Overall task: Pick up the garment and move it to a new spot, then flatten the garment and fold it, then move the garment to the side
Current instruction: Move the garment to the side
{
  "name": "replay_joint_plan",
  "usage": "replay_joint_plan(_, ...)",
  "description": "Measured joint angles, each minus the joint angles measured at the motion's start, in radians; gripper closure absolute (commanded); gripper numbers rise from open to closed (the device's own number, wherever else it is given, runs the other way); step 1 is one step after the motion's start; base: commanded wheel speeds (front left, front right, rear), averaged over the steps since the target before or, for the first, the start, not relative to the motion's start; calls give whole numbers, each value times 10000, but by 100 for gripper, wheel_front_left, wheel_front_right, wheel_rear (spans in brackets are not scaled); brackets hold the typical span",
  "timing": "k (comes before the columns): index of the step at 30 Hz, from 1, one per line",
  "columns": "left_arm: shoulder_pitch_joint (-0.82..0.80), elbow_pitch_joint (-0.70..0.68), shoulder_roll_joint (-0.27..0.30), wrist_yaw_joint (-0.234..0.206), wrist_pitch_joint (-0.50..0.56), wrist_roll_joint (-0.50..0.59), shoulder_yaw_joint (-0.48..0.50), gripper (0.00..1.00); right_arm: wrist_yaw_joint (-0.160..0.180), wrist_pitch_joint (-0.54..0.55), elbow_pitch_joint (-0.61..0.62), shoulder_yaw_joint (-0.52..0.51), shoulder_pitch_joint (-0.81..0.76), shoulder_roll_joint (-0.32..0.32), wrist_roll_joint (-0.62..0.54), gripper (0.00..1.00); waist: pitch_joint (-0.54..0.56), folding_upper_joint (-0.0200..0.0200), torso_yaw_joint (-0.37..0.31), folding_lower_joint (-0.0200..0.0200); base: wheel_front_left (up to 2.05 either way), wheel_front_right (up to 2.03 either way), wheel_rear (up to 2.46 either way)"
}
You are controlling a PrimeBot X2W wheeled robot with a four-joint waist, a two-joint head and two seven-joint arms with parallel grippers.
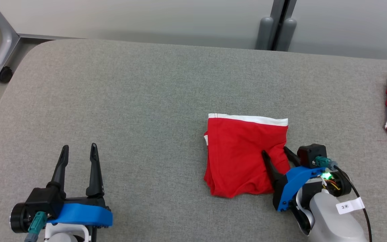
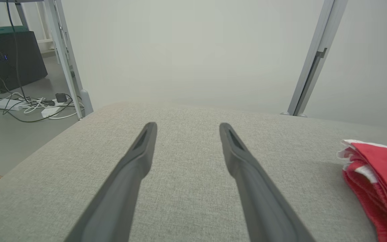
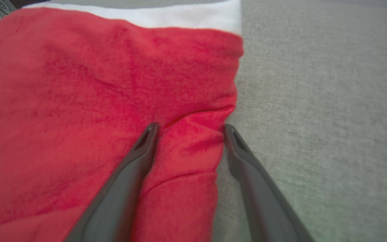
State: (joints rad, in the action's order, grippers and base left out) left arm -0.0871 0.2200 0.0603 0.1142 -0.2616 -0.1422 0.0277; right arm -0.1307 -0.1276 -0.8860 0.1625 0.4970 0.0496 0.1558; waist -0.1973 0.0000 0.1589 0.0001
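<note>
Seemingly folded already, the garment is awaiting only the sideways move; the right end effector, unclenched, is straddling its edge, the left end effector idling released.

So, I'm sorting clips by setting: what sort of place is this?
Probably a robotics lab or test room: a grey fabric-covered table, a castor-wheeled metal frame, and a power strip with loose cables beside a dark equipment box.

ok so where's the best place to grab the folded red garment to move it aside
The folded garment's right edge, where layers bunch into a raised ridge. Come from the right, low over the table: the right gripper has open fingers straddling that ridge, one on cloth, one beside it.
</note>
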Motion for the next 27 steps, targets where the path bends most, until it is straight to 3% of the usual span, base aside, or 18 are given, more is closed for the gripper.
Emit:
replay_joint_plan(1, 0, 8, -6, 0, -2, 0, 2, 0, 2, -52, -107, 88, 46, 2, 132, 51, 19, 0, -12, 0, 0, 0, 0)
replay_joint_plan(2, 0, 12, -12, 0, 0, 0, -2, 0, 2, -77, -213, 203, 91, 2, 240, 91, 36, 0, -26, 0, 0, 0, 0)
replay_joint_plan(3, 0, 15, -17, 0, -2, 0, 0, 0, 2, -119, -305, 318, 128, 2, 351, 100, 52, 0, -46, 0, 0, 0, 0)
replay_joint_plan(14, -143, -150, -35, 27, 0, 13, 13, 0, -2, -959, -581, 472, 738, 59, 328, 100, -208, 0, -1016, 0, 0, 0, 0)
replay_joint_plan(21, -509, -387, 48, 71, 0, 111, -2, 0, 0, -1114, 75, 205, 949, 813, 79, 100, -771, 0, -2091, 0, 0, 0, 0)
replay_joint_plan(27, -847, -583, 213, 94, -2, 174, 23, 0, 0, -1093, 913, -245, 866, 1450, -27, 100, -1221, 0, -2623, 0, 0, 0, 0)
